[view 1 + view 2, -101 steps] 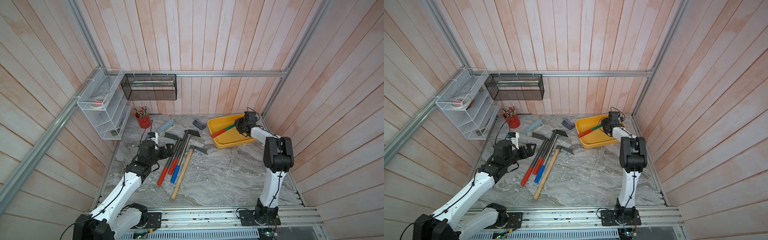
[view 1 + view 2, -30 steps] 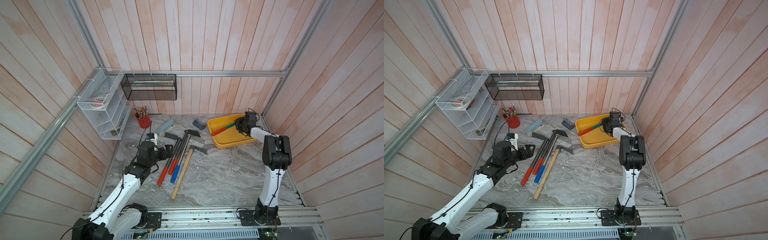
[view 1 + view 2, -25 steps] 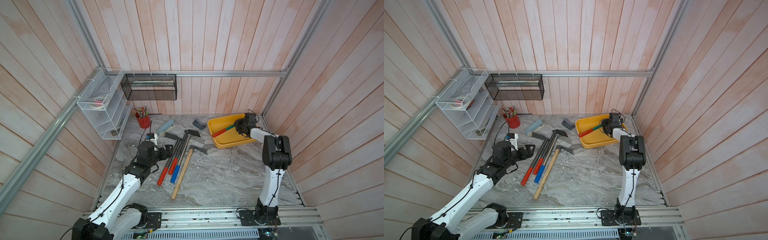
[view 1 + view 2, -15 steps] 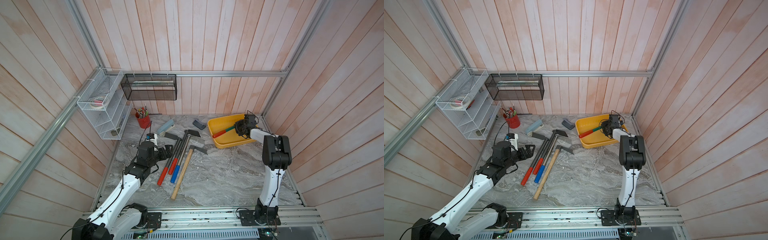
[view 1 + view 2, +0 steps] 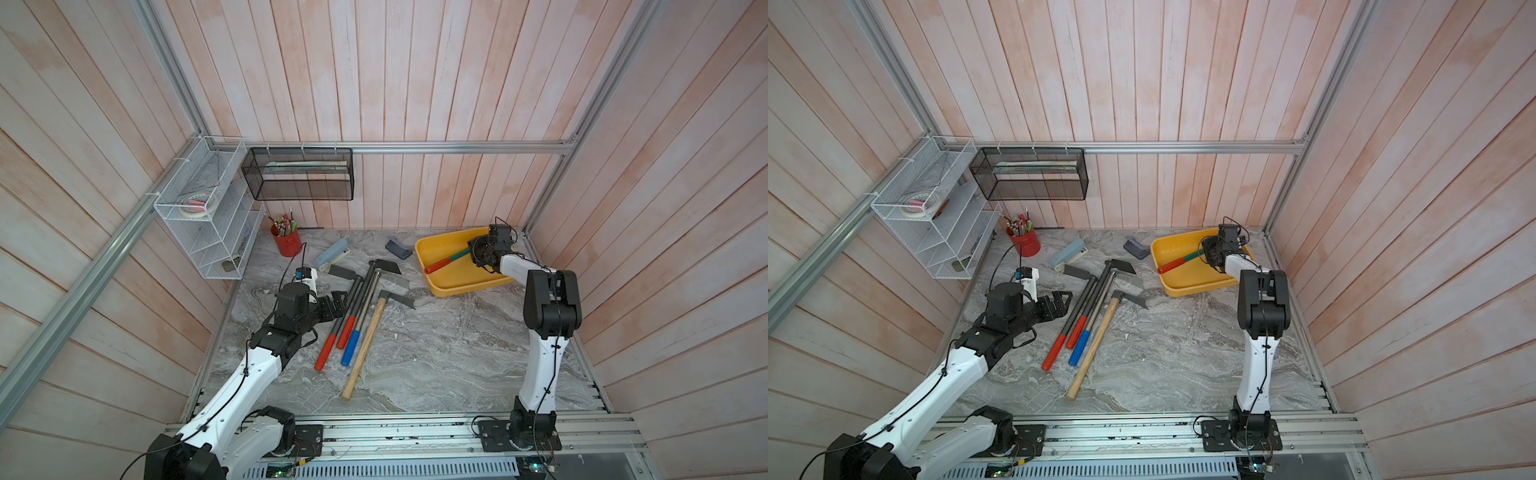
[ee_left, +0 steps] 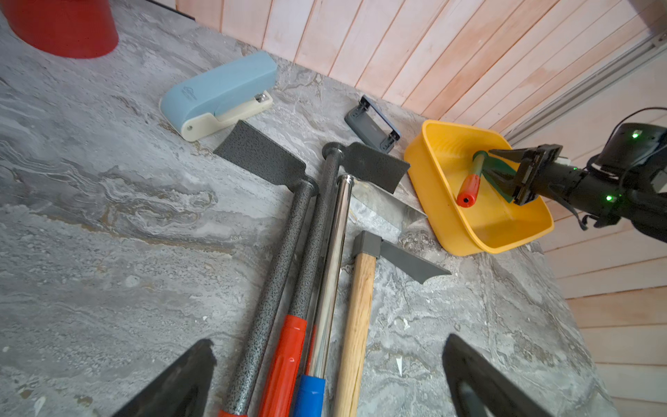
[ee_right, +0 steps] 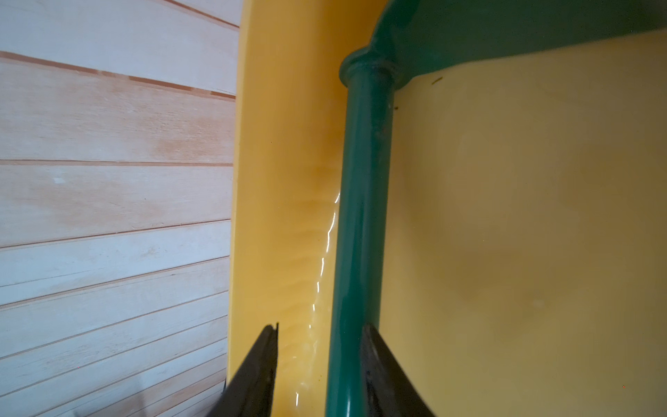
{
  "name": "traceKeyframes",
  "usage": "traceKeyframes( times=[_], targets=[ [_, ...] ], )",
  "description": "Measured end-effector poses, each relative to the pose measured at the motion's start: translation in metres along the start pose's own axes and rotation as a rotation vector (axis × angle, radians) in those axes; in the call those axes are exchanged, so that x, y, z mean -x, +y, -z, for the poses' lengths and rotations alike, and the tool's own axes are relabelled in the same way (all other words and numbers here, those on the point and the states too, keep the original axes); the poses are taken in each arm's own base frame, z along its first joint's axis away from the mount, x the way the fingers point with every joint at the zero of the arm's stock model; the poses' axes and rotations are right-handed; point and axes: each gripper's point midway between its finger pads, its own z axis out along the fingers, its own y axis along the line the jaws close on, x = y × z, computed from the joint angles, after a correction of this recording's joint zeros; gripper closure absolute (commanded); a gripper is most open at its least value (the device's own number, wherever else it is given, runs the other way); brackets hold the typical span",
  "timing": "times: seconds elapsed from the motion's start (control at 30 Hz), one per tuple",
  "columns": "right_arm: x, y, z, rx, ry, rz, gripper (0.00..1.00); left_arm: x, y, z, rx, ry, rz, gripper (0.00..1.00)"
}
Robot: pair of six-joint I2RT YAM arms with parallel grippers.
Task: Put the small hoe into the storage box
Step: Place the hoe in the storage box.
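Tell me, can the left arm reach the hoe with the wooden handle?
Probably yes. The left end effector is open close by, and the wooden-handled hoe lies flat on the table with nothing on top of its handle.

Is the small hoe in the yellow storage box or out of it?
In. The small hoe lies within the storage box, red grip included; the right gripper straddles its shaft, gap on one side.

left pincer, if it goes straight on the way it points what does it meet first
Probably the speckled grey handle, the nearest one lying ahead of the left pincer. Depth is unclear; it might pass above.
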Motion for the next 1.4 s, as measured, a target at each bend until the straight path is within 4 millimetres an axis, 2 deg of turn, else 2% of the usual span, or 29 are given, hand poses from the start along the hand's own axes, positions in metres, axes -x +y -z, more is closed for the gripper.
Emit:
traceKeyframes(
  times=[0.1,0.3,0.53,0.73,0.87,1.13,1.3,1.4],
  targets=[
    [-0.002,0.001,-0.001,0.023,0.005,0.014,0.51,-0.011,0.002,-0.007,-0.004,0.052,0.002,0.00],
    [-0.014,-0.011,-0.003,0.049,0.052,0.066,0.44,-0.025,-0.001,-0.013,-0.029,0.128,-0.003,0.00],
    [-0.027,-0.004,0.008,0.127,0.096,0.161,0.35,-0.035,-0.008,-0.017,-0.069,0.197,-0.003,0.00],
    [-0.025,0.021,0.030,0.189,0.083,0.263,0.28,-0.042,-0.014,-0.018,-0.106,0.236,-0.002,0.00],
    [-0.026,0.033,0.053,0.219,0.064,0.333,0.24,-0.051,-0.019,-0.024,-0.121,0.296,-0.007,0.00],
    [-0.030,0.029,0.076,0.192,0.032,0.451,0.19,-0.070,-0.025,-0.031,-0.134,0.381,-0.017,0.00],
    [-0.042,0.028,0.095,0.158,-0.003,0.521,0.15,-0.075,-0.029,-0.036,-0.133,0.410,-0.024,0.00],
    [-0.051,0.036,0.106,0.146,-0.019,0.584,0.13,-0.081,-0.032,-0.039,-0.132,0.435,-0.033,0.00]
  ],
)
